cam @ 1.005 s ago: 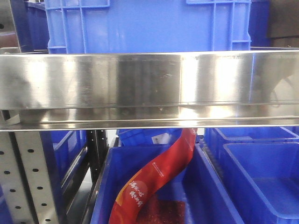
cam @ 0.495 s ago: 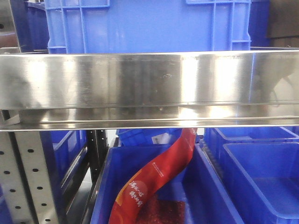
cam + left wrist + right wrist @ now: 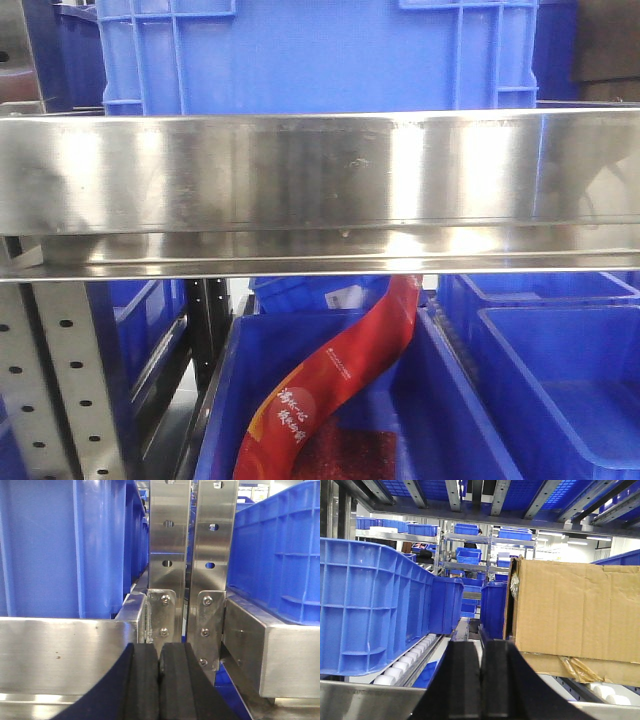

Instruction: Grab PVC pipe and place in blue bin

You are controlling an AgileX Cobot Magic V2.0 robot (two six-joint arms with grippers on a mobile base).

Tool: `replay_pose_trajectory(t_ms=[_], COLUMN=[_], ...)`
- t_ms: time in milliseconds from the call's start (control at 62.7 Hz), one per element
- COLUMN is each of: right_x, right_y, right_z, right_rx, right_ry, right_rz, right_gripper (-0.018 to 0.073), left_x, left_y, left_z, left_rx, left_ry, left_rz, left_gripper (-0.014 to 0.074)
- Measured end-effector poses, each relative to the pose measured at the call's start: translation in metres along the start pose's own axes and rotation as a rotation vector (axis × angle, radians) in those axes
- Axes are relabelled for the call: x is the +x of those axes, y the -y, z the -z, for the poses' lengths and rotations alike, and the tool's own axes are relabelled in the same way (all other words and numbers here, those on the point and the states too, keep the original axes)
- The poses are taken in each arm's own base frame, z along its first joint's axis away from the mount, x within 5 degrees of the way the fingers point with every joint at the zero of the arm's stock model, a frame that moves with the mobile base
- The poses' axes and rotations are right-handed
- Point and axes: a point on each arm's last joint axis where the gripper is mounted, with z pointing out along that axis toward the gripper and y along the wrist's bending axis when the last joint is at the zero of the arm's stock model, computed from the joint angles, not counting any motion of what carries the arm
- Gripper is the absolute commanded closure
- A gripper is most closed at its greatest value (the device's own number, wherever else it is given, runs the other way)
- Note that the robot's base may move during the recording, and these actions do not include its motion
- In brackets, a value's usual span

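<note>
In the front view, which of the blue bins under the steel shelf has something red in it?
The middle bin, directly below the shelf: a red packet curves up out of it. The bin to its right shows only bare blue floor.

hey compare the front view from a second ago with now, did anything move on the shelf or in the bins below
Nothing visibly changed. The steel shelf rail, the blue bin above it and the red packet in the lower bin all sit as they did.

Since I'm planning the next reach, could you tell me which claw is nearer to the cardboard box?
Right. The right claw, shut, sits just below and left of the cardboard box. The left claw, also shut, faces steel uprights between blue bins, with no box in its view.
</note>
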Motion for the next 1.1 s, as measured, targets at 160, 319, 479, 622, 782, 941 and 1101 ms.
replay_pose_trajectory(t_ms=[160,319,479,622,782,941,1101], right_x=[0.0000,0.0000,0.0000,0.0000,0.0000,0.0000,0.0000], right_y=[0.0000,0.0000,0.0000,0.0000,0.0000,0.0000,0.0000], right_z=[0.0000,0.0000,0.0000,0.0000,0.0000,0.0000,0.0000], right_rx=[0.000,0.000,0.000,0.000,0.000,0.000,0.000], right_ry=[0.000,0.000,0.000,0.000,0.000,0.000,0.000], right_rz=[0.000,0.000,0.000,0.000,0.000,0.000,0.000], right_gripper=[0.0714,0.0714,0.0714,0.0714,0.0714,0.0714,0.0714], left_x=[0.0000,0.0000,0.0000,0.0000,0.0000,0.0000,0.0000], left_y=[0.0000,0.0000,0.0000,0.0000,0.0000,0.0000,0.0000], left_z=[0.0000,0.0000,0.0000,0.0000,0.0000,0.0000,0.0000], left_rx=[0.000,0.000,0.000,0.000,0.000,0.000,0.000], left_ry=[0.000,0.000,0.000,0.000,0.000,0.000,0.000], left_rz=[0.000,0.000,0.000,0.000,0.000,0.000,0.000], left_gripper=[0.0707,0.0707,0.0707,0.0707,0.0707,0.0707,0.0707])
